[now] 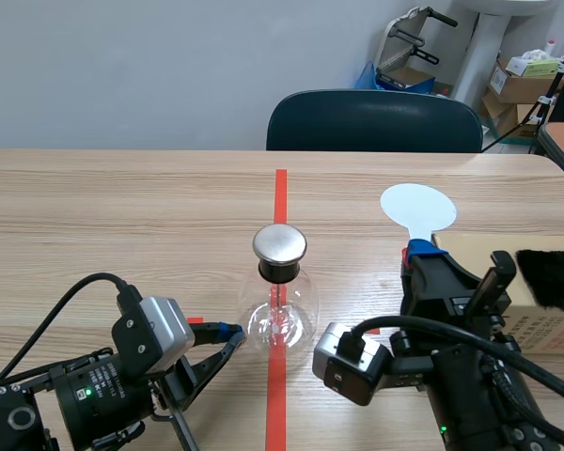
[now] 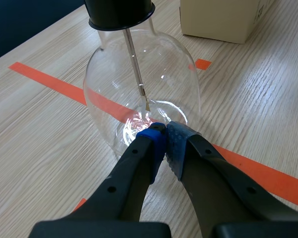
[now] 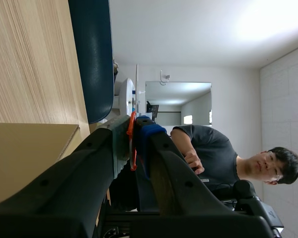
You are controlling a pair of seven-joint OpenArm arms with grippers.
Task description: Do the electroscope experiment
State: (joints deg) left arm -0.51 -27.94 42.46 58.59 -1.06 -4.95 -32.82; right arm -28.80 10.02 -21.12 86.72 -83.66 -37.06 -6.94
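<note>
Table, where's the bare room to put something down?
Free: the wide wood left of the flask, beyond the left fingers, and the strip between the flask and the chair. Crowded: the right side, with the box, the brush on it, and the white paddle in the right fingers.

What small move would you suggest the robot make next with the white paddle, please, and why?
Probably swing the right gripper, shut on the white paddle, leftward toward the electroscope's metal cap. The paddle stands well apart from the cap, while the shut left gripper rests against the glass flask, seemingly steadying it.
</note>
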